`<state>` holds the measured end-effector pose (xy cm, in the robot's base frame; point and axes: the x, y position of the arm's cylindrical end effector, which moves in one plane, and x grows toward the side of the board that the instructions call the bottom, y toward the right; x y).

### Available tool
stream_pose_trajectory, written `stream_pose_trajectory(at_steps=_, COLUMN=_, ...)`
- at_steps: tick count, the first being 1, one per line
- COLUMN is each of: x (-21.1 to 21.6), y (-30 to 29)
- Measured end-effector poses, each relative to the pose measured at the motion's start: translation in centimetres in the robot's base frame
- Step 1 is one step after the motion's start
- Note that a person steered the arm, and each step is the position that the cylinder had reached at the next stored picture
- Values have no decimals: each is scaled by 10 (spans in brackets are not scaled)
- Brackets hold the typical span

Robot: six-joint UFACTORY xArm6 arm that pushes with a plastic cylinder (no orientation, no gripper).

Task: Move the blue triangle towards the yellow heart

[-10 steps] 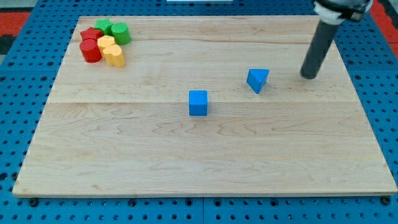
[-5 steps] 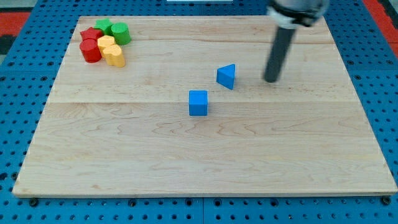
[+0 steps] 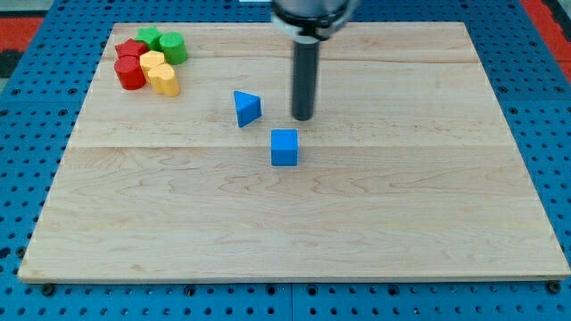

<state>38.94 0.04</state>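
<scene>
The blue triangle [image 3: 246, 108] lies on the wooden board, left of centre in the upper half. My tip [image 3: 303, 117] stands a short way to its right, not touching it. The yellow heart [image 3: 164, 80] sits in the cluster at the view's top left, well to the left of and slightly above the triangle. A blue cube [image 3: 285, 147] lies just below my tip and to the lower right of the triangle.
The top-left cluster also holds a yellow block [image 3: 152, 61], a red cylinder [image 3: 129, 72], a red star [image 3: 132, 49], a green star [image 3: 149, 37] and a green cylinder [image 3: 173, 47]. The board [image 3: 294, 232] rests on a blue pegboard.
My tip has swept left across the upper board, pushing the blue triangle left from the right of centre to the left of centre. The blue cube and the cluster have not moved.
</scene>
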Motion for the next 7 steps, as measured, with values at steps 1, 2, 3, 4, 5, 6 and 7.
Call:
stream_pose_trajectory(at_steps=1, x=-6, y=-53)
stream_pose_trajectory(at_steps=2, x=-34, y=-82)
stream_pose_trajectory(at_steps=3, x=-35, y=-81)
stream_pose_trajectory(at_steps=4, x=-2, y=-86)
stream_pose_trajectory(at_steps=5, x=0, y=-118)
stream_pose_trajectory(at_steps=6, x=-23, y=-125)
stream_pose_trajectory(at_steps=7, x=-47, y=-82)
